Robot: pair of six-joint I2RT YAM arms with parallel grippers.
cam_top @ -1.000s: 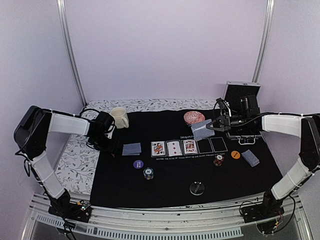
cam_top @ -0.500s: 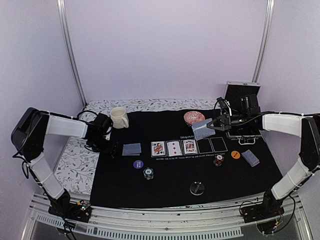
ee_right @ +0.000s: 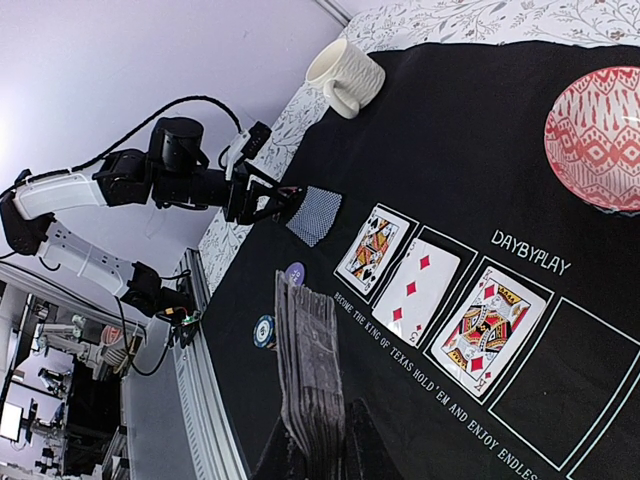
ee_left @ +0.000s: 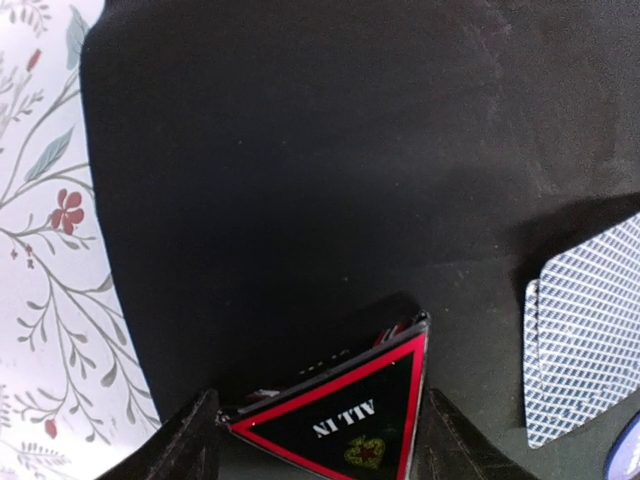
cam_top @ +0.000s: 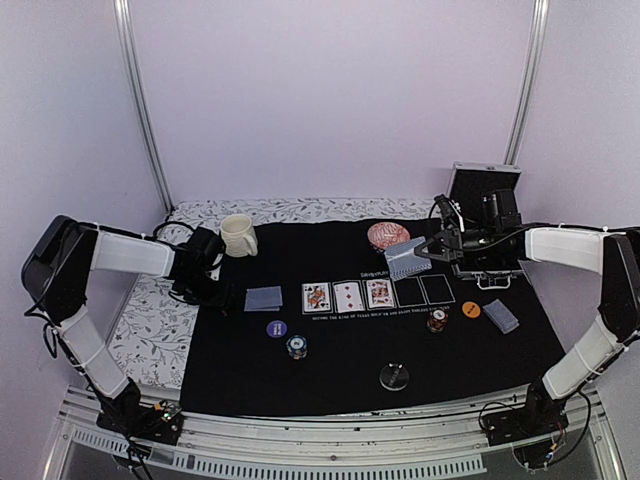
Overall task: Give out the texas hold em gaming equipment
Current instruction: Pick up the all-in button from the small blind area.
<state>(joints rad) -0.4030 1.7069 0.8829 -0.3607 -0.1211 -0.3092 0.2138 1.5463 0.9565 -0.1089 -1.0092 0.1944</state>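
**Poker gear spread around three face-up cards**

A black mat (cam_top: 330,380) lies under a row of three face-up cards (cam_top: 347,295), which serves as the marker here. Well behind and right of the row stands an open metal case (cam_top: 483,190). A red patterned bowl (cam_top: 388,235) sits just behind the row's right end, and a cream mug (cam_top: 238,234) stands behind and left of the row.

The right gripper (cam_top: 428,250) hangs behind the row's right end, its jaws pinched on a deck of cards (ee_right: 310,370) held off the mat.

A small face-down pile (cam_top: 264,298) lies just left of the row; another (cam_top: 502,315) lies well to its right.

Left of the row, beyond the first pile, the left gripper (cam_top: 226,298) is low over the mat. A red-edged black triangle (ee_left: 345,415) sits between its fingers (ee_left: 195,445). Whether they squeeze it I cannot tell.

A clear disc (cam_top: 394,377) lies well in front of the row, a purple disc (cam_top: 277,328) in front of its left end, and an orange disc (cam_top: 471,309) to its right. One chip stack (cam_top: 296,346) stands just in front of the purple disc, another (cam_top: 437,320) front-right of the row.
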